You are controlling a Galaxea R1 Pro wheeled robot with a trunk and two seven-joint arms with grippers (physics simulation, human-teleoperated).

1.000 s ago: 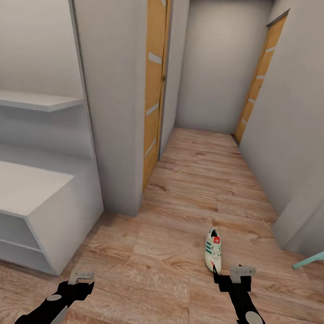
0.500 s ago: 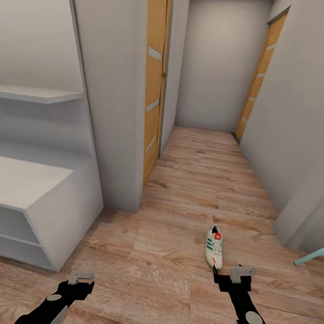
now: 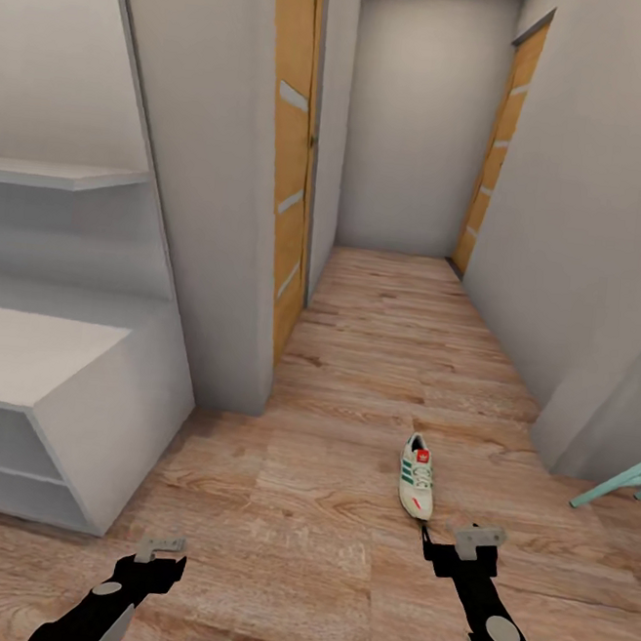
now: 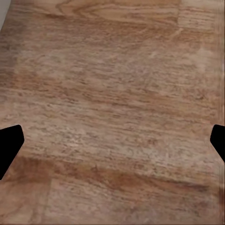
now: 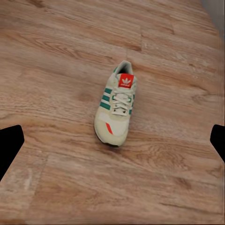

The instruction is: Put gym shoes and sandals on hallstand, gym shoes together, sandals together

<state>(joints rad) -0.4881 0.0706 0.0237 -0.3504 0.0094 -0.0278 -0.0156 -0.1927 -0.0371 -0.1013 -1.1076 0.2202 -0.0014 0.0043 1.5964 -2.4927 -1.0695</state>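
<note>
Open corridor floor [image 3: 354,383] ahead, gym shoe [image 3: 416,474] lying mid-path, hallstand [image 3: 79,385] left

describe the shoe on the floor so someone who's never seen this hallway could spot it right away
Look down the corridor floor between the two wooden doors. The gym shoe lies alone on the planks, just ahead of the right gripper. It is a white lace-up sneaker with green side stripes and a red tongue tab, the one bright thing on the brown wood.

shoe rack [image 3: 51,373] chopped off at the left edge, teal thing [image 3: 618,484] half out of frame on the right, can't tell what it is
</note>
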